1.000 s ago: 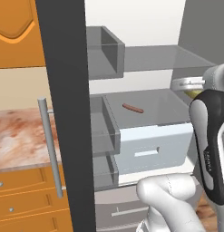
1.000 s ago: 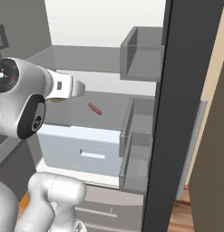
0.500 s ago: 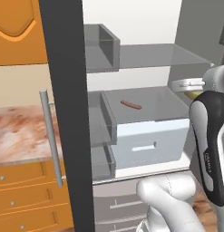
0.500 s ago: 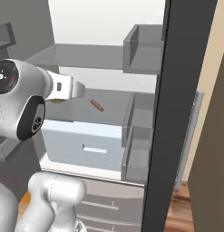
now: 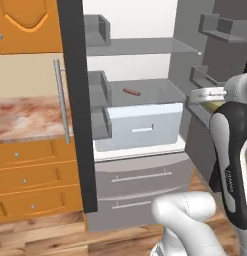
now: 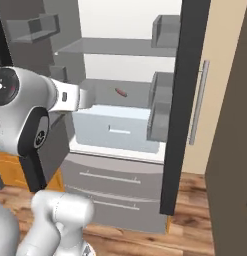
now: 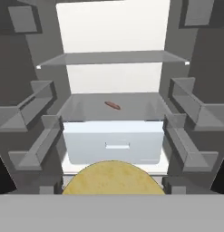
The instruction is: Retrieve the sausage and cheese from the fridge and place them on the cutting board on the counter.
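The counter (image 5: 25, 117) lay left of the open fridge (image 5: 75, 100). One sausage (image 5: 131, 92) rested on the glass shelf above the pale drawer (image 5: 145, 127). At right, the gripper (image 5: 211, 100) stood wide, clasping the one cheese (image 7: 114, 179) before the fridge.

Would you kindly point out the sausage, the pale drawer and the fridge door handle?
sausage (image 7: 113, 105), hand view, middle of the link.
pale drawer (image 5: 145, 127), left base view, front panel.
fridge door handle (image 5: 62, 102), left base view, mid bar.
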